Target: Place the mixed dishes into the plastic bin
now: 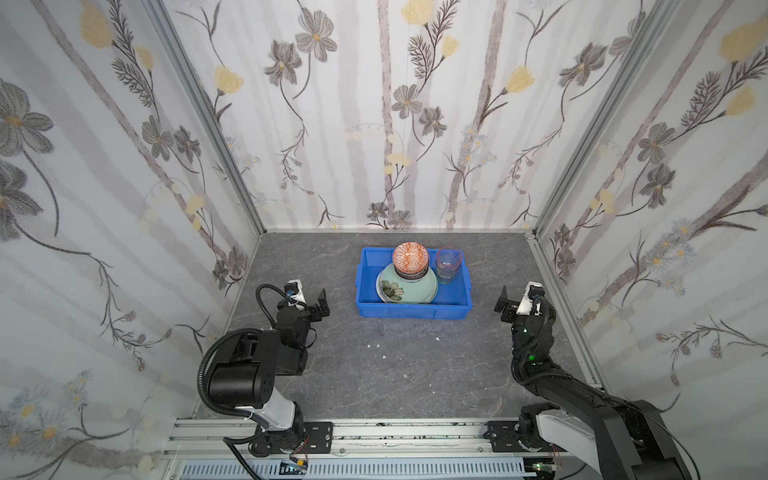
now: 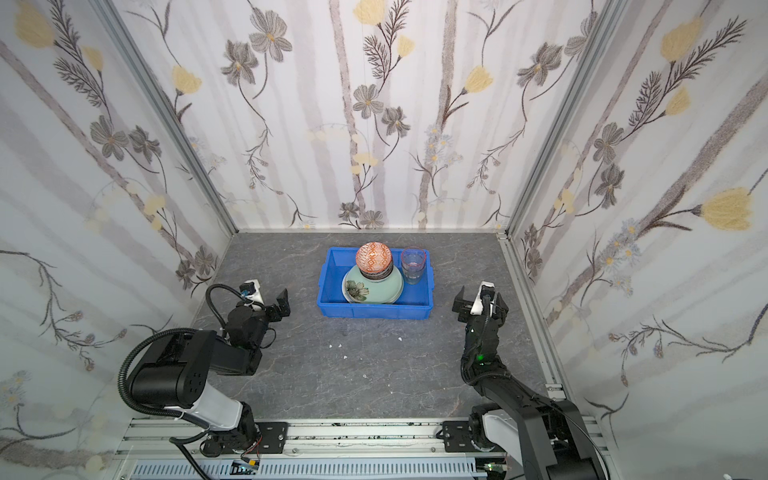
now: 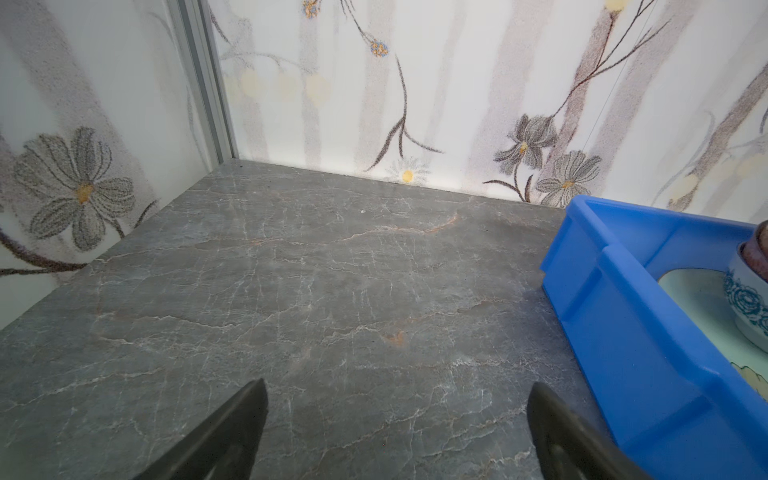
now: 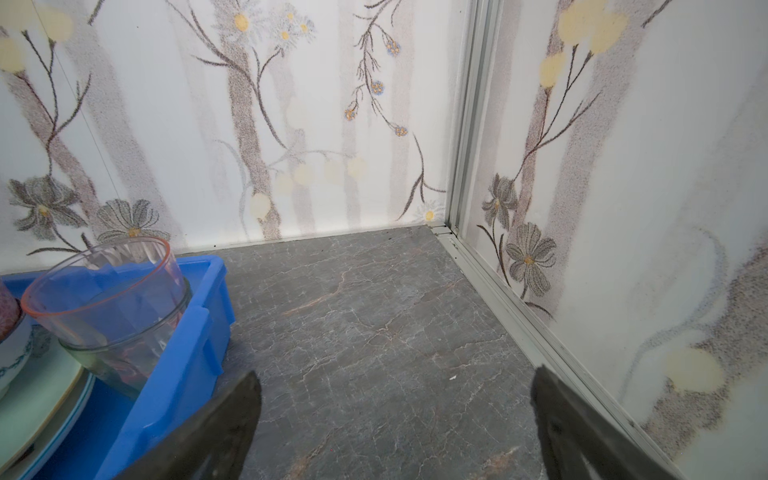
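Both pincers stand wide and hold nothing: the left pincer [image 3: 397,384] and the right pincer [image 4: 395,372] each hang over bare tabletop [image 1: 415,374], with the blue bin [image 1: 411,311] between them, apart from both. Every dish I can find sits inside it: the stacked plates [image 1: 415,289], mint green on top, on the side nearer the left pincer, a stack of bowls [image 1: 410,273] on the plates capped by an upright orange bowl [image 1: 410,256], and the nested tumblers [image 1: 449,266] against the wall nearest the right pincer. The job looks finished or close to it, so the main danger is disturbing it. The bowl stack rises well above the rim, so an arm sweeping inward low could knock it over. The tumblers also stand proud of the wall, and a sideways brush from the right pincer would tip them. Small white flecks [image 1: 378,345] lie in front of the bin; whether they are chips I cannot tell. The top views show the whole arrangement and both arms, but hide the lower bowls. The left wrist view shows a blue-and-white bowl [image 3: 748,303] at the bottom of the stack. The right wrist view shows a pink-rimmed tumbler [image 4: 104,286] seated in another, and the layered plate edges [image 4: 45,399].
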Controlling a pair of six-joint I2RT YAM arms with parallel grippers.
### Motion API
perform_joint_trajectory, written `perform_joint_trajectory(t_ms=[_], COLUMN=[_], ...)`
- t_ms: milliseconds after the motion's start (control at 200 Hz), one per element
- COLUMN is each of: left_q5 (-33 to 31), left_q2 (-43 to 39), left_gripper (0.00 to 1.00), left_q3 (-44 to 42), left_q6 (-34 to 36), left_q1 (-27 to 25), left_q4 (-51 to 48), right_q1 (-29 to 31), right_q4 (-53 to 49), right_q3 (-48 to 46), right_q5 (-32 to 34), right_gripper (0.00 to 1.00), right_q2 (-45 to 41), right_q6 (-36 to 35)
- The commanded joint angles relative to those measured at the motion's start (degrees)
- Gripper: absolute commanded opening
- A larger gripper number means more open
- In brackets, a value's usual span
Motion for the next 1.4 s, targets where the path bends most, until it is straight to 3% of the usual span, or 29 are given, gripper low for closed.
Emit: perform_joint_trajectory(t_ms=[0,220,335,430,515,874,1399], left_q5=[-0.53,-0.44,-0.45,-0.46,-0.44,-0.45,-0.48], left_q2=[0.12,0.09,0.12,0.11,0.06,0.1,0.18], left_gripper=[1.0,1.0,1.0,1.0,1.0,1.0,1.0], left_q3=[-0.11,-0.14,-0.2,-0.13,-0.11,-0.11,-0.11], left_q6=[0.27,0.18,0.22,0.2,0.17,0.19,0.19], left_q1=[0.02,0.01,0.01,0.0,0.01,0.01,0.01], left_q4=[3.84,3.96,3.92,3.94,3.93,3.89,3.96], right_q1=[-0.35,-3.65,-5.25,-7.8,-10.43,-9.93,-9.67], right_q4=[13.05,22.7,22.58,13.45,14.34,16.55,17.25], right_q3=[-0.47,-2.62,-1.14,2.49,2.4,1.46,1.01], right_q5=[-0.6,-8.74,-13.45,-19.06,-23.98,-27.51,-26.74], right_gripper=[1.0,1.0,1.0,1.0,1.0,1.0,1.0], right_q2=[3.42,10.19,13.24,12.28,12.83,12.94,12.85], right_q6=[-1.92,-0.94,-0.55,0.63,2.48,0.21,0.0])
